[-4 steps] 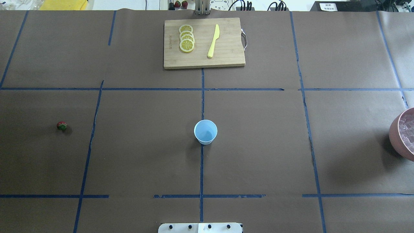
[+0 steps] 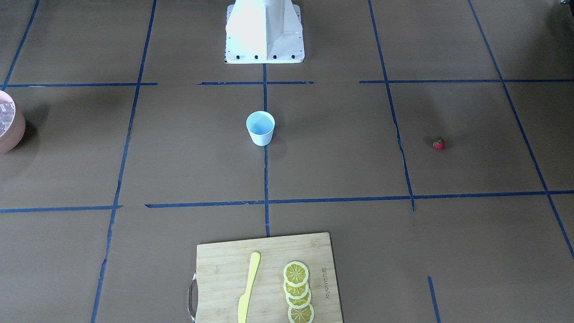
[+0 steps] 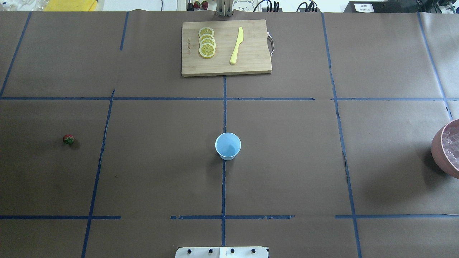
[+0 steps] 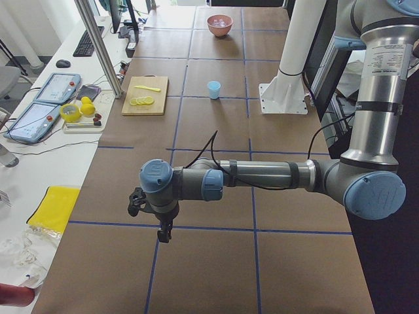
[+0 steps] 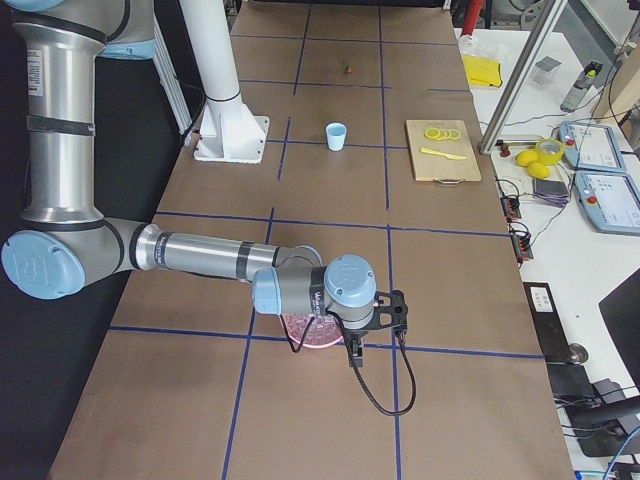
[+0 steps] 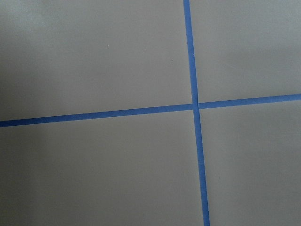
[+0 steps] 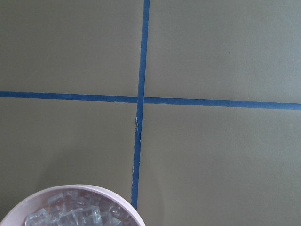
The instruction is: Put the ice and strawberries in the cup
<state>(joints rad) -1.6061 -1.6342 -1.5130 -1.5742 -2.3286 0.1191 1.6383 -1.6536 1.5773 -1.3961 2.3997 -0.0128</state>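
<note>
The pale-blue cup stands upright at the table's middle and also shows in the front view. The tiny red strawberry lies alone on the robot's left side, also seen in the front view. The ice fills the pinkish-brown bowl at the right edge. My left gripper hangs over bare table far from the cup; it is open. My right gripper hangs beside the bowl; it is open.
A wooden cutting board at the far middle carries lemon slices and a yellow knife. The robot's white base stands at the near edge. Blue tape lines cross the brown table cover.
</note>
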